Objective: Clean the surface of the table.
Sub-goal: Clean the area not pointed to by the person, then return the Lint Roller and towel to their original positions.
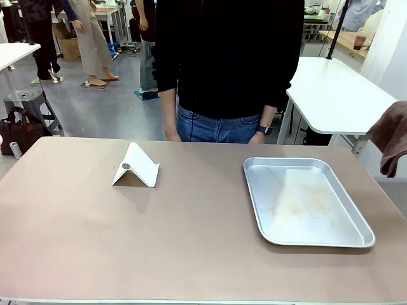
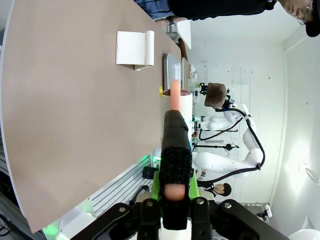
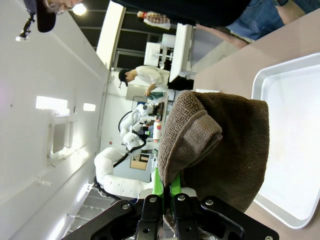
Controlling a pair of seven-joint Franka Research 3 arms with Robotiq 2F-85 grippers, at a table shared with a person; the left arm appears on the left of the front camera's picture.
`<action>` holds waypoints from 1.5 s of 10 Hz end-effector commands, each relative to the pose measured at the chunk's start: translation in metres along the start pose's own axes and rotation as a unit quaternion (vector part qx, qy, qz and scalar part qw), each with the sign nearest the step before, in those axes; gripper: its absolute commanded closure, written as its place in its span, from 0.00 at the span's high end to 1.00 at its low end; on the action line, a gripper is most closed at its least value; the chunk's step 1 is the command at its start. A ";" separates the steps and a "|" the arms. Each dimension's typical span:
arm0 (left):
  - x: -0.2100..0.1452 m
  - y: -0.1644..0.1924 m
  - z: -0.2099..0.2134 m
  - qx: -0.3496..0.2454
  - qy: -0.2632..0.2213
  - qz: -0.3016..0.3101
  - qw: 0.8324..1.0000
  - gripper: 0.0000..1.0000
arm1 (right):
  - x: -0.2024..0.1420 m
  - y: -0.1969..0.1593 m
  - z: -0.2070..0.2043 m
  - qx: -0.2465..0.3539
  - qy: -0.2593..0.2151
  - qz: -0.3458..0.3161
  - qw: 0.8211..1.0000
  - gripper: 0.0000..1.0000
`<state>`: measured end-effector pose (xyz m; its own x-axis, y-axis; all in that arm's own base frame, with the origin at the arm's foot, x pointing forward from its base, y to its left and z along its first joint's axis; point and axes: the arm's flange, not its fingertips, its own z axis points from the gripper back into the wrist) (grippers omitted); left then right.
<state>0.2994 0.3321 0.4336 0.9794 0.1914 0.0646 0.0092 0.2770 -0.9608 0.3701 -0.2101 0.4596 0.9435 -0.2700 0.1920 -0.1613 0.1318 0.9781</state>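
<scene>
Tan-brown worktop [image 1: 191, 241] seen from the robot's side, with a person [image 1: 229, 57] standing at its far edge.
The worktop spans the front view, carrying 1 white folded stand [image 1: 137, 166] at left and 1 silver tray [image 1: 254, 166] at right, well apart. The right fingers [image 3: 156, 180] are clamped on a brown cloth [image 3: 220, 145] at the worktop's right side. The left fingers [image 2: 155, 186] are clamped on a black rod-like object [image 2: 176, 135] with a peach end.

A: What does the tan-brown table [image 1: 191, 254] carry?
B: Two things, well apart. Left of centre, nearer the far edge, a white folded stand [image 1: 135, 166] sits tent-like. On the right a shallow silver metal tray [image 1: 305, 202] lies flat, faint yellowish smears across its bottom.
</scene>
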 end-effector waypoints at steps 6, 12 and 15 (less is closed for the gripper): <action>-0.005 -0.003 -0.003 -0.001 0.000 -0.002 1.000 0.03 | 0.000 0.004 0.000 0.001 0.000 0.005 1.000 0.06; 0.002 -0.007 -0.008 -0.017 0.022 0.003 1.000 0.22 | 0.000 0.000 0.000 0.000 0.000 0.000 1.000 0.06; 0.014 -0.055 -0.063 -0.030 0.063 -0.018 0.997 0.22 | 0.003 0.022 -0.054 -0.021 0.042 0.043 0.998 0.06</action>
<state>0.3264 0.2855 0.4554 0.9944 0.0763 0.0729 0.0512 0.2560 -0.9653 0.3812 -0.1808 0.4722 0.9526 -0.2063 0.2237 -0.1943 0.1534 0.9689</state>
